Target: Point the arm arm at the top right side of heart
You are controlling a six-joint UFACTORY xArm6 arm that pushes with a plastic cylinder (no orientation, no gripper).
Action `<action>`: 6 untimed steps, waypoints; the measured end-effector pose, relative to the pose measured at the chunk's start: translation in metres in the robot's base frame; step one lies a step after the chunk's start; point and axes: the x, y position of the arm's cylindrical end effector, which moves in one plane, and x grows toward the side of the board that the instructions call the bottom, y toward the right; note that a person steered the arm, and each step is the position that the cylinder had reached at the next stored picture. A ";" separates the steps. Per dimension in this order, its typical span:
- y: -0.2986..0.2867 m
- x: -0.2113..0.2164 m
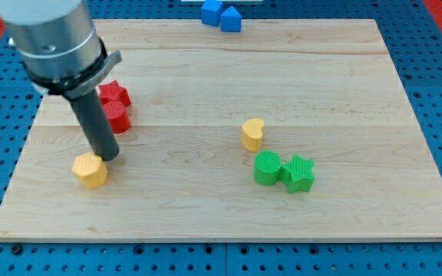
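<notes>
A yellow heart block (252,134) sits right of the board's middle. My tip (110,157) is far to its left, resting on the board just above and to the right of a yellow hexagonal block (90,170), touching or nearly touching it. The rod rises from there to the view's top left.
Two red blocks (115,105) lie just right of the rod, partly hidden by it. A green round block (267,168) and a green star (298,172) touch below the heart. Two blue blocks (220,14) sit at the board's top edge. The wooden board (344,92) lies on blue pegboard.
</notes>
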 end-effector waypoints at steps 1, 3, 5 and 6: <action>-0.017 0.024; 0.039 0.010; 0.133 -0.087; 0.227 -0.096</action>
